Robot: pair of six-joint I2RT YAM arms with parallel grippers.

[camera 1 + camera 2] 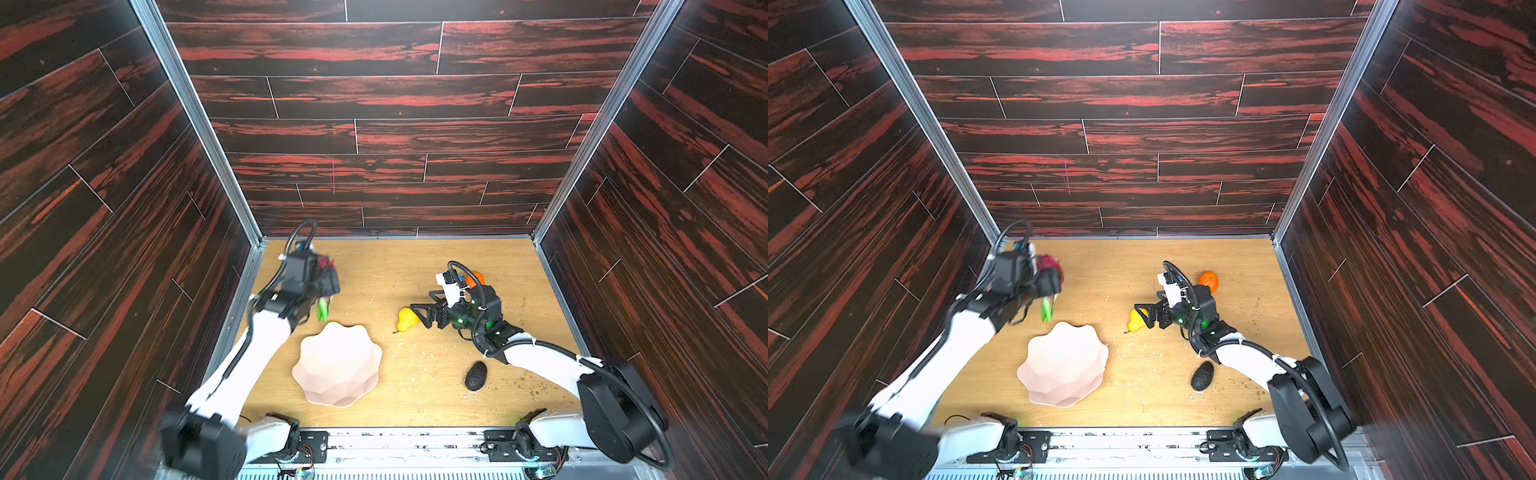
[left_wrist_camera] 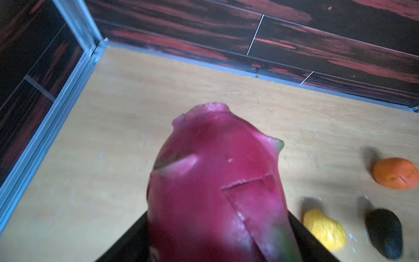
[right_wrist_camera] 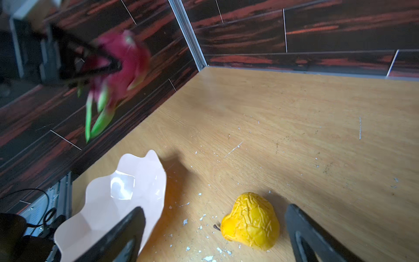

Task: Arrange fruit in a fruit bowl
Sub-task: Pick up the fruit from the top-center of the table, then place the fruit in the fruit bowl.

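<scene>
A pale wooden desk (image 1: 415,266) fills the floor of a booth closed on three sides by dark red-streaked plank walls (image 1: 395,104), with metal rails along the desk's edges.

Nearest the front rail, left of centre, sits the fruit bowl (image 1: 337,365). It stands upright, its faceted inside bare from one side of the wavy rim to the other. The left arm runs between the bowl and the left rail, so that side is tight. To the right, across a broad band of bare wood dotted with pale crumbs, an avocado (image 1: 476,376) lies alone, just beside the right forearm.

Further in, the pear (image 3: 250,221) lies on its side past the bowl's far right rim. The right tool (image 3: 215,207) is spread wide and high above the desk, and its two fingers (image 3: 127,229) are just to the right of the pear, without touching it.

At the left, above the desk and just beyond the bowl's far rim, the left tool (image 1: 326,284) grips the dragon fruit (image 2: 215,181) around its body, and the fruit's green tips hang toward the bowl. Both are blurred in both top views.

Behind the right wrist lies the orange (image 1: 1208,281), near the right rail. From there to the back wall the wood is open.
</scene>
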